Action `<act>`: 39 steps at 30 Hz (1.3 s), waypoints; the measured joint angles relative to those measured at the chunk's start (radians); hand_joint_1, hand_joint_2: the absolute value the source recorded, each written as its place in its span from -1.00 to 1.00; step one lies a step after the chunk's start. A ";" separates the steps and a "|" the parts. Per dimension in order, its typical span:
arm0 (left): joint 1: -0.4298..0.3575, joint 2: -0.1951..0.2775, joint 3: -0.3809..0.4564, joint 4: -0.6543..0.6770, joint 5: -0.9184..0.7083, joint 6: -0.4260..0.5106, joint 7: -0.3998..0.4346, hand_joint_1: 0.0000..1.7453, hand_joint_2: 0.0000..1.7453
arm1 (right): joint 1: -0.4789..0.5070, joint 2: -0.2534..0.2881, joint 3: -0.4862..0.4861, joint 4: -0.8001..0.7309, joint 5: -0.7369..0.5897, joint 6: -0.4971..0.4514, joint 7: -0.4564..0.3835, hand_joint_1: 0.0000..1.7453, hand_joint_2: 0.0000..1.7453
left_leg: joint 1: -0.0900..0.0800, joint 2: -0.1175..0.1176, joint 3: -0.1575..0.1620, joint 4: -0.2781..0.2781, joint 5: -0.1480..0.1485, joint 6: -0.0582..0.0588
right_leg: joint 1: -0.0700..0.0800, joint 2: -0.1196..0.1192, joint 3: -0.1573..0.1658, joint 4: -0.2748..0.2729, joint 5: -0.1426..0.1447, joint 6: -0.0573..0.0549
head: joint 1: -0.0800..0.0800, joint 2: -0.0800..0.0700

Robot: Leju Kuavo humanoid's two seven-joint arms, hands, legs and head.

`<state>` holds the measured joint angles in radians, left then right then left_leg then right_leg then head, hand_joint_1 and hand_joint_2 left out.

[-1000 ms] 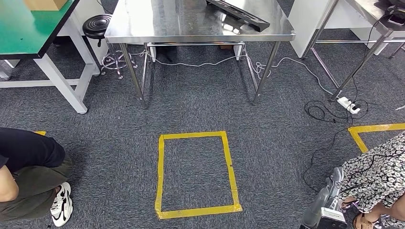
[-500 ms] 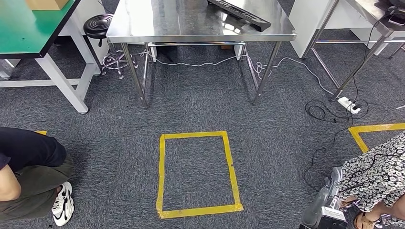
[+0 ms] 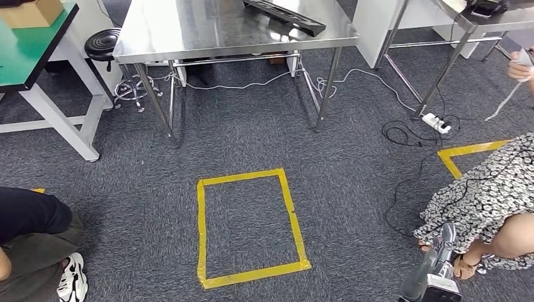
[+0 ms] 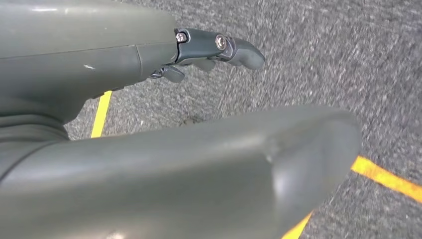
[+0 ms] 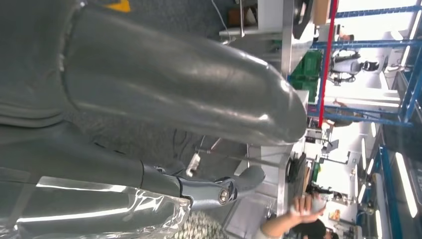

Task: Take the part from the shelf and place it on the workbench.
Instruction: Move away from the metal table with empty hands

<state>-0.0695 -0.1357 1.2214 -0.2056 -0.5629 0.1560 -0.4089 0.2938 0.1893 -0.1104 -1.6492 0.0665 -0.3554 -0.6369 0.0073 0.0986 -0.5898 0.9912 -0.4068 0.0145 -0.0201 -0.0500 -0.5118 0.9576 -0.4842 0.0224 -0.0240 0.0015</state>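
A stainless steel table [image 3: 189, 28] stands at the far side of the grey carpet [image 3: 352, 170], with 1 long black part [image 3: 284, 16] lying slantwise near its far right corner. Between its near edge and the robot lies 1 rectangle of yellow tape [image 3: 248, 228], bare carpet inside it. 1 green-topped table [image 3: 25, 53] stands at far left, 1 black stool [image 3: 102, 44] just beside it. 1 seated person [image 3: 31, 239] edges the left, 1 person in a floral dress [image 3: 485, 195] the right. The left robot hand [image 4: 209, 114] holds nothing, fingers apart. The right robot hand [image 5: 189, 134] likewise holds nothing, fingers spread.
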 joint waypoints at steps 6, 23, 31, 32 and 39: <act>0.002 0.001 0.000 0.000 0.000 0.000 0.000 -1.00 -1.00 | 0.000 0.006 -0.006 0.002 0.001 -0.001 -0.002 -1.00 -1.00 | 0.014 -0.092 -0.102 0.284 -0.180 -0.022 | 0.003 0.064 -0.006 0.000 0.027 -0.041 | -0.004 0.000; 0.000 0.004 0.000 0.001 -0.006 -0.005 -0.004 -1.00 -1.00 | -0.011 0.017 -0.031 0.013 0.039 -0.025 -0.013 -1.00 -1.00 | 0.005 -0.103 0.067 -0.051 -0.017 0.052 | 0.016 0.064 -0.118 0.156 -0.034 -0.018 | 0.011 0.000; -0.005 -0.001 -0.001 0.001 -0.016 -0.001 0.008 -1.00 -1.00 | -0.154 0.006 -0.100 0.410 0.189 -0.148 0.016 -1.00 -1.00 | 0.013 0.006 0.067 -0.031 -0.034 -0.003 | -0.017 0.008 -0.057 0.060 0.014 0.019 | 0.007 0.000; -0.007 -0.001 -0.001 0.000 -0.019 0.000 0.012 -1.00 -1.00 | -0.202 0.001 -0.116 0.550 0.217 -0.175 0.018 -1.00 -1.00 | 0.018 0.008 0.066 -0.015 -0.052 -0.020 | -0.020 -0.001 -0.027 0.005 0.034 0.010 | 0.004 0.000; 0.001 -0.001 -0.001 0.002 -0.038 0.019 0.050 -1.00 -1.00 | -0.337 -0.037 -0.171 1.057 0.238 -0.187 0.265 -1.00 -1.00 | 0.022 -0.100 -0.050 0.255 -0.191 -0.011 | 0.008 0.090 -0.043 0.009 0.055 -0.031 | -0.002 0.000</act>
<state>-0.0683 -0.1370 1.2201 -0.2039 -0.6008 0.1751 -0.3587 -0.0432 0.1521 -0.2817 -0.5926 0.3045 -0.5421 -0.3718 0.0295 -0.0017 -0.6396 1.2465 -0.5979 0.0037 -0.0122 0.0401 -0.5553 0.9668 -0.4289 -0.0087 -0.0263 0.0015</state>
